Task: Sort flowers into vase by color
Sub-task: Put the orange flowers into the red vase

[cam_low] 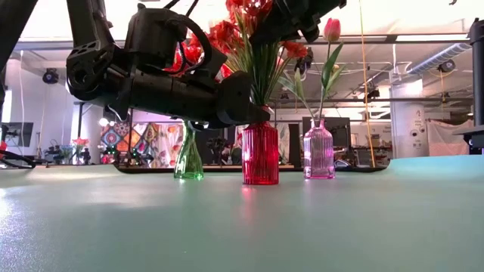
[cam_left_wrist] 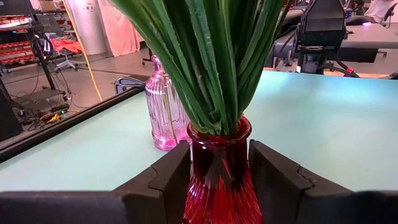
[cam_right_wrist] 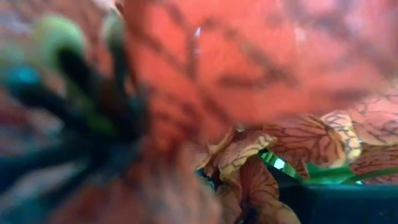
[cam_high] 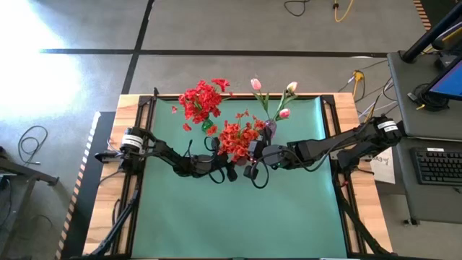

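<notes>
Blurred orange-red petals (cam_right_wrist: 249, 81) fill the right wrist view, hiding the right gripper (cam_high: 254, 153), whose fingers are pressed together above the blossoms. The left gripper (cam_left_wrist: 219, 180) clamps the red vase (cam_left_wrist: 219, 171), whose base is cut off, holding the flowers' stems (cam_left_wrist: 211, 62) beside the pink vase (cam_left_wrist: 165, 112).

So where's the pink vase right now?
The pink vase stands on the green mat, on the right of the row in the low view, just beside the red vase that the left hand grips.

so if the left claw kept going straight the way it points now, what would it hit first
Nothing far off: the left claw already has its fingers on either side of the ribbed red glass vase holding green stems. Pushing on would press its palm into that vase; the pink glass bottle sits beyond, slightly aside, though depth is uncertain.
</notes>
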Available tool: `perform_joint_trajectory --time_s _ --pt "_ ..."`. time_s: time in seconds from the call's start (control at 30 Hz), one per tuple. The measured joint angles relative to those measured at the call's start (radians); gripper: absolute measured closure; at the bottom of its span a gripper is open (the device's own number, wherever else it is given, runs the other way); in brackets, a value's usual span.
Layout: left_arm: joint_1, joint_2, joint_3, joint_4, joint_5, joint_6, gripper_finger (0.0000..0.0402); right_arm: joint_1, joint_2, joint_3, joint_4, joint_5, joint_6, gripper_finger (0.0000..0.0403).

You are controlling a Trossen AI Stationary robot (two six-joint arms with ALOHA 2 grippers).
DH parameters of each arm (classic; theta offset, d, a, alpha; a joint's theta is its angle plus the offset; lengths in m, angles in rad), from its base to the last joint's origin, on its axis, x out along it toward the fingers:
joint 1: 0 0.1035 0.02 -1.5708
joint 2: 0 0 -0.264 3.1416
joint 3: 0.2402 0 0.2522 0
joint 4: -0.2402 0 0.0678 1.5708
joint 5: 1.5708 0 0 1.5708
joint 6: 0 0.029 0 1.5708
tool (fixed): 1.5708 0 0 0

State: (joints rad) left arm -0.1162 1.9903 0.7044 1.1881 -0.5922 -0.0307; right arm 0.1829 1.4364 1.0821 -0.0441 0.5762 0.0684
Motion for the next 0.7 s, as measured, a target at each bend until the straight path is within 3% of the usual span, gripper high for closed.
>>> perform_joint_trajectory --time_s 0.33,0.7 --pt "0.000 0.000 0.000 0.000 0.000 0.000 0.0261 0.013 -0.006 0.008 -0.013 0.000 -0.026 0.0368" --pt "0.000 -0.001 0.000 0.001 -0.001 0.000 0.0261 0.022 -0.012 0.034 -0.041 -0.001 -0.004 0.0245"
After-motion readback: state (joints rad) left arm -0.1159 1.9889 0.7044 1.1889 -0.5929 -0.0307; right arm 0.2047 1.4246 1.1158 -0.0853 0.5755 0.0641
